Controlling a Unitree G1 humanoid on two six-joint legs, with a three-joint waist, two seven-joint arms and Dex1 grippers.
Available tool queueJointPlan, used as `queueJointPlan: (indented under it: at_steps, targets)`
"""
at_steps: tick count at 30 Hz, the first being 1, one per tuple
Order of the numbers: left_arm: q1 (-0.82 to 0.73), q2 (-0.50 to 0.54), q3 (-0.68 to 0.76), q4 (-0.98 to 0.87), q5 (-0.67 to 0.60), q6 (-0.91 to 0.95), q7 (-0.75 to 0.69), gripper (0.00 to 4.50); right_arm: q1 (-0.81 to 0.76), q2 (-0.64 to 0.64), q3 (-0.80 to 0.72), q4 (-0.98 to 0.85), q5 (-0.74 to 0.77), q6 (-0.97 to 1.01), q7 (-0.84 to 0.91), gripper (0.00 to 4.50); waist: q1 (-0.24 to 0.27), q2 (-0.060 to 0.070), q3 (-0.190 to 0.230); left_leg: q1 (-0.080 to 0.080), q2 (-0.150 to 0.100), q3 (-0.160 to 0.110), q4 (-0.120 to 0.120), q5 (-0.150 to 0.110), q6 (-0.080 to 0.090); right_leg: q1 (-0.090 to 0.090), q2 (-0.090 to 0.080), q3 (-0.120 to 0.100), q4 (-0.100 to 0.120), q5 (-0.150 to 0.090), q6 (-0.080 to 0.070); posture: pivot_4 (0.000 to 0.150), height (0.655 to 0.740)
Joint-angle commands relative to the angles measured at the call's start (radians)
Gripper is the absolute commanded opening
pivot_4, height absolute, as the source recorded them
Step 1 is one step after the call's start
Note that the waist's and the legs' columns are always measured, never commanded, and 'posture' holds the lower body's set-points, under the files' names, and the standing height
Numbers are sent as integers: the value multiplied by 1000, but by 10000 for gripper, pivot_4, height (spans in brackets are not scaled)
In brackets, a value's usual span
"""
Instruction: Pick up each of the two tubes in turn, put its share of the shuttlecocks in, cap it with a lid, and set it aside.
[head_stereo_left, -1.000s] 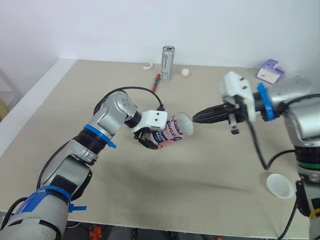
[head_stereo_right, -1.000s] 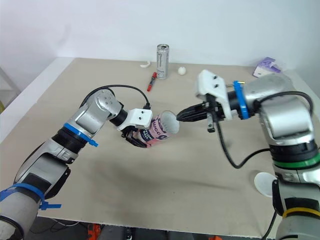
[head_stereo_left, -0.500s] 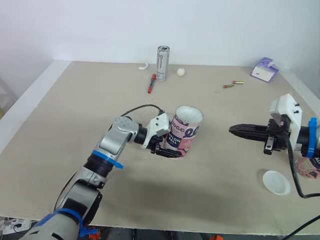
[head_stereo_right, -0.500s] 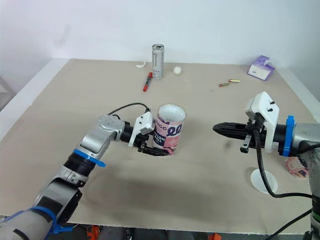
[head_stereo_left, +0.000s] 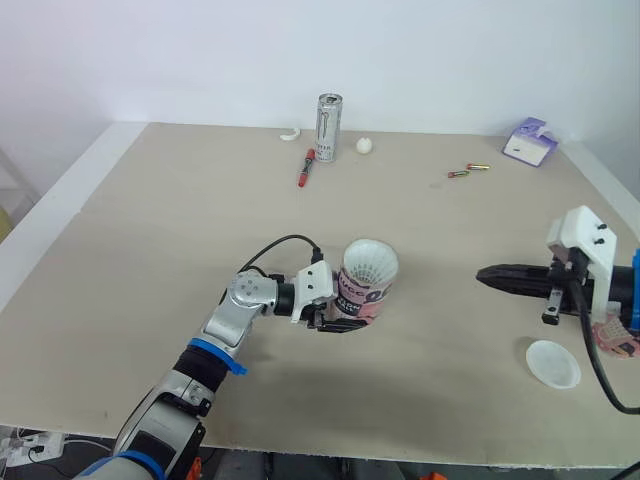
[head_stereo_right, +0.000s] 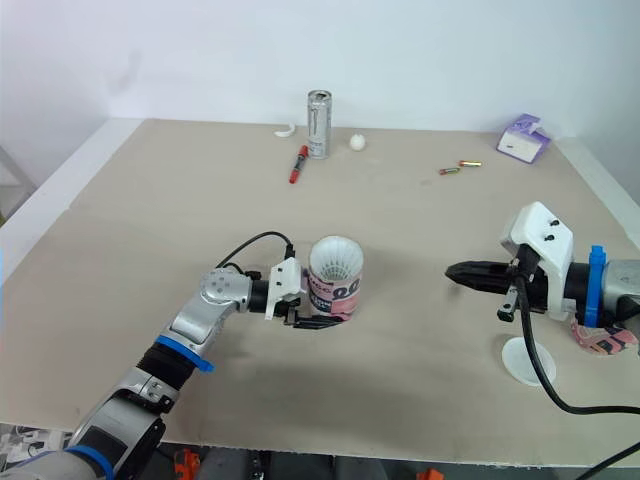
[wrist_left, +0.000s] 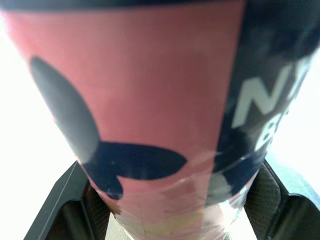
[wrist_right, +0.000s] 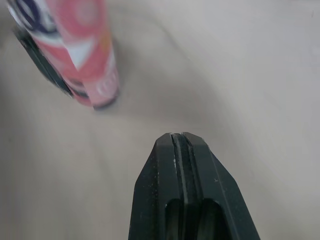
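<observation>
A pink and navy tube (head_stereo_left: 363, 290) stands upright near the table's middle, with white shuttlecock feathers (head_stereo_left: 370, 262) showing at its open top. My left gripper (head_stereo_left: 342, 317) is shut on the tube's lower part. The left wrist view shows the tube (wrist_left: 150, 100) between the black pads (wrist_left: 264, 197). My right gripper (head_stereo_left: 487, 275) is shut and holds nothing. It hovers well to the right of the tube, pointing at it. A white lid (head_stereo_left: 553, 363) lies flat near the front right. A second pink tube (head_stereo_right: 602, 338) lies at the right edge, partly behind my right arm.
Along the far edge stand a silver can (head_stereo_left: 330, 126), a red marker (head_stereo_left: 303, 170), a white ball (head_stereo_left: 365, 146) and a white curved piece (head_stereo_left: 290, 134). Two small batteries (head_stereo_left: 464, 170) and a purple box (head_stereo_left: 527, 142) sit at the far right.
The head camera has barely shifted. My left arm has brought the tilted tube down to upright on the table. My right gripper has drawn back from the tube's mouth toward the right.
</observation>
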Motion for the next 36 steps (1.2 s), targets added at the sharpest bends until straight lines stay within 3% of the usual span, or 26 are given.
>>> queueJointPlan:
  at_steps: [1, 3, 7, 9, 11, 24, 36]
  targets:
    - [-6, 4, -12, 11, 10, -12, 3, 31130, 45, -58, -26, 45, -43, -51, 34, 3143, 0, 0, 0, 0, 0, 0, 0, 0, 0, 0, 0, 0, 0, 0, 0, 1500, 7400]
    - [-5, 4, -16, 9, 7, -12, -2, 31130, 82, -82, -29, 81, -65, -69, 47, 9207, 0, 0, 0, 0, 0, 0, 0, 0, 0, 0, 0, 0, 0, 0, 0, 1500, 7400]
    - [-1, 7, -22, -2, -14, 25, -32, 31130, 138, -112, -31, 141, -102, -135, 83, 26692, 0, 0, 0, 0, 0, 0, 0, 0, 0, 0, 0, 0, 0, 0, 0, 1500, 7400]
    - [5, 12, -28, -10, -27, 50, -56, 31130, 152, -124, -27, 167, -113, -158, 100, 37660, 0, 0, 0, 1, 0, 0, 0, 0, 0, 0, 0, 0, 0, 0, -1, 1500, 7400]
    - [10, 19, -34, -17, -38, 83, -76, 31130, 158, -135, -18, 194, -125, -182, 114, 44598, -1, 0, 0, 1, 0, 0, 0, 0, 0, 0, 1, 0, 0, -1, -1, 1500, 7400]
    - [15, 54, -60, -38, -31, 128, -110, 31130, 123, -180, 96, 436, -203, -328, 194, 44598, -2, 1, 0, 2, 0, 0, -1, 0, 0, 1, 1, 0, 0, -2, -1, 1500, 7400]
    - [10, 60, -63, -39, -32, 129, -104, 31130, -57, -188, 284, 674, -301, -484, 255, 44598, -3, 1, 0, 12, 0, 0, -3, 0, -1, 9, 0, 0, 0, -4, -4, 1500, 7400]
